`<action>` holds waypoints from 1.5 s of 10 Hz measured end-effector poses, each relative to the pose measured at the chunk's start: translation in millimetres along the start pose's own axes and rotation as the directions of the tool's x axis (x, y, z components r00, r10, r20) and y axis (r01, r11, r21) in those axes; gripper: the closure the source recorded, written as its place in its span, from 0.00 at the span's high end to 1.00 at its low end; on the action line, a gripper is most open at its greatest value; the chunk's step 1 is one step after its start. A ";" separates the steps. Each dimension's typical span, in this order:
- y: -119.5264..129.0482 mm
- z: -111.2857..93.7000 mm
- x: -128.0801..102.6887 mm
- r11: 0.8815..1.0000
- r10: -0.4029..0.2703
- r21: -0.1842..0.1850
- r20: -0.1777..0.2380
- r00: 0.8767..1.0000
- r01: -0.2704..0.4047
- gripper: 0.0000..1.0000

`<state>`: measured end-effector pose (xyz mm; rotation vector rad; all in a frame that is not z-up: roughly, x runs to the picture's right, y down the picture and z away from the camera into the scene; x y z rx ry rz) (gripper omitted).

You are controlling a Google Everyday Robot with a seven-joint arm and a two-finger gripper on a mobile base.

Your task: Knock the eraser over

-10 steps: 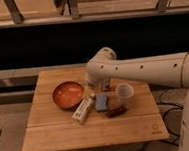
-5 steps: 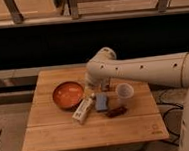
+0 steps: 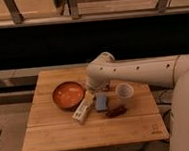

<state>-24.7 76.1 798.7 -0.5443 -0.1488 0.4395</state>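
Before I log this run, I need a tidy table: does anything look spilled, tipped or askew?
Nothing looks spilled or broken. Only the whitish oblong object lies slanted beside the orange bowl. The end effector hangs low behind the blue block, between bowl and white cup.

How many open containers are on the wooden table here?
2. The orange bowl sits left of centre; the white cup stands right of it. The gripper hangs between them, and the arm could hide something small.
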 end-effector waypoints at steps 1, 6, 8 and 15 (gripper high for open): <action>-4.4 5.1 5.8 1.000 0.018 -0.012 -0.016 1.000 -0.018 0.80; -16.8 32.5 48.4 0.987 0.115 -0.094 -0.143 0.983 -0.129 0.80; -28.8 37.6 64.9 0.983 0.134 -0.095 -0.209 0.969 -0.157 0.80; -161.2 -69.9 15.4 0.931 -0.096 0.328 -0.206 0.974 0.161 0.80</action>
